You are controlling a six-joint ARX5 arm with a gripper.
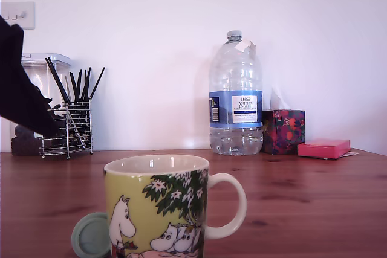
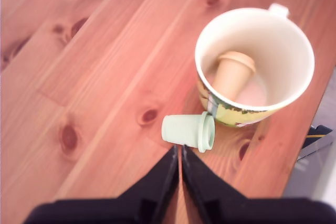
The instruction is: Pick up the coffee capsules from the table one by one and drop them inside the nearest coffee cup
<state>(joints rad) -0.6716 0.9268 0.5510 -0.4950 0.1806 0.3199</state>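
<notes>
Arm: a dark shape (image 1: 21, 89) at the exterior view's left edge, partly covering the cutlery rack.
Rack: one wire holder (image 1: 68, 130) of dark utensils, a clear container (image 1: 37, 74) behind it.
Capsules, count: two.
Mint green capsule (image 2: 188, 130): on its side on the table (image 2: 79, 77), touching or just beside the mug's outer wall; in the exterior view it shows at the mug's left, round face (image 1: 92, 235) toward the camera.
Beige capsule (image 2: 232, 73): inside the mug, leaning against the inner wall.
Coffee cup, count: one (image 1: 158, 209), upright, handle to the exterior view's right.
Gripper (image 2: 180, 153): fingers pressed together, only a thin seam between them, holding nothing, tips near the mint capsule.
Background: one large water bottle (image 1: 236, 98), one patterned tissue box (image 1: 283, 131), one pink box (image 1: 323, 147).
Obstruction: the mug hides part of the mint capsule in the exterior view.
</notes>
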